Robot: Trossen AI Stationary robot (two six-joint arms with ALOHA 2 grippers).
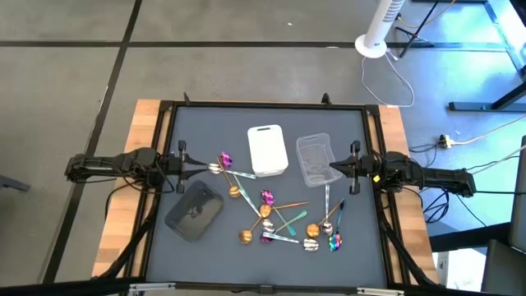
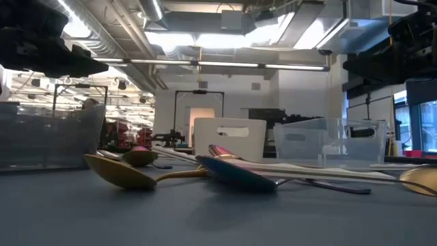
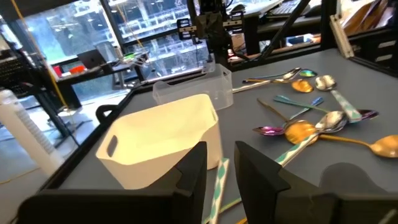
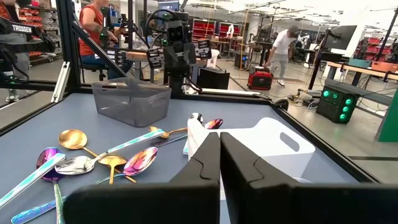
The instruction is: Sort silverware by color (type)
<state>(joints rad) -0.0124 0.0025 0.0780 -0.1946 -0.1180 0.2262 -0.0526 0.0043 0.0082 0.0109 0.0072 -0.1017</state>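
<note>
Silverware (image 1: 275,215) lies scattered on the mat's near centre; left gripper (image 1: 182,162) slightly parted and right gripper (image 1: 349,167) nearly closed, both empty at table edges—best open wide, take an outlying spoon first.

Both arms are black, built of chunky jointed segments, and each ends in two dark, angular fingers. The right arm (image 1: 427,176) carries a small yellow mark near its wrist, and thin black cables trail from the left arm (image 1: 115,166)
</note>
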